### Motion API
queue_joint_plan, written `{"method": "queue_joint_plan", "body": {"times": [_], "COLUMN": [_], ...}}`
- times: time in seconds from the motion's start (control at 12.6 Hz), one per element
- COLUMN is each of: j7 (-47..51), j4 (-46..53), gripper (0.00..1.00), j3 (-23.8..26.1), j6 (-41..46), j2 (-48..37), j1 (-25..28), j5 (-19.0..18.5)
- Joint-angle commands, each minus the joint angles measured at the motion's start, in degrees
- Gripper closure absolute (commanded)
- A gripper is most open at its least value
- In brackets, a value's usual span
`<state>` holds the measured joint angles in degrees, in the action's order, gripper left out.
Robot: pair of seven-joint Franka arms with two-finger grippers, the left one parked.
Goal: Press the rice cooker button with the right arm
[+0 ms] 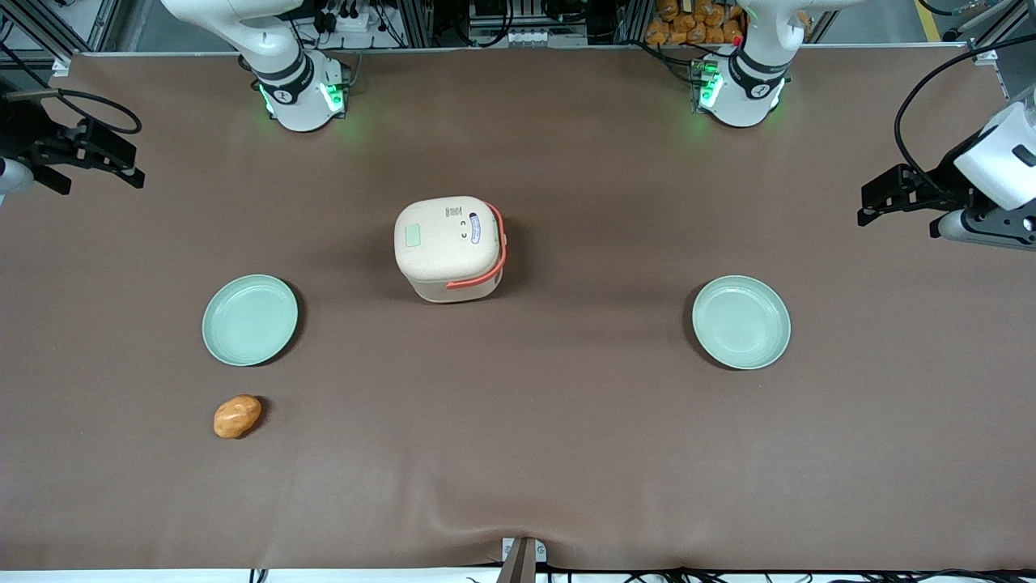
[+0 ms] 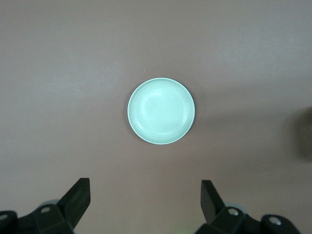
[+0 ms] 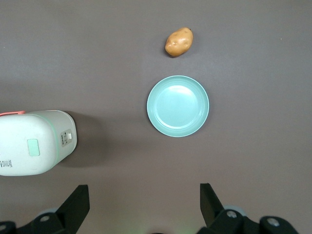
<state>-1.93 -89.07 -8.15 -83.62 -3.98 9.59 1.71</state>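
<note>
The rice cooker (image 1: 449, 247) stands upright near the middle of the brown table, cream with an orange-red handle band. Its pale green button (image 1: 413, 236) sits on the lid, on the side toward the working arm. The wrist view also shows the rice cooker (image 3: 34, 144) and the button (image 3: 33, 147). The right arm's gripper (image 1: 101, 170) hovers at the working arm's end of the table, far sideways from the cooker and touching nothing. The gripper (image 3: 145, 192) is open, with only bare table between its fingers.
A mint plate (image 1: 249, 319) lies nearer the front camera than the cooker, toward the working arm's end, with a potato (image 1: 237, 416) nearer still. A second mint plate (image 1: 741, 321) lies toward the parked arm's end. The wrist view shows the plate (image 3: 178, 106) and potato (image 3: 179, 42).
</note>
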Motion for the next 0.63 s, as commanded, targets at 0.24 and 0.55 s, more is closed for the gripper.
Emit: {"method": "queue_joint_plan", "body": {"times": [0.24, 0.55], "j7": [-0.4, -0.4], "j4": [0.3, 0.2], "gripper": [0.00, 0.00], "j3": [-0.5, -0.7], "j6": [-0.2, 0.0], "j2": [-0.2, -0.1], "j1": [0.3, 0.4], "j5": [1.6, 3.2]}}
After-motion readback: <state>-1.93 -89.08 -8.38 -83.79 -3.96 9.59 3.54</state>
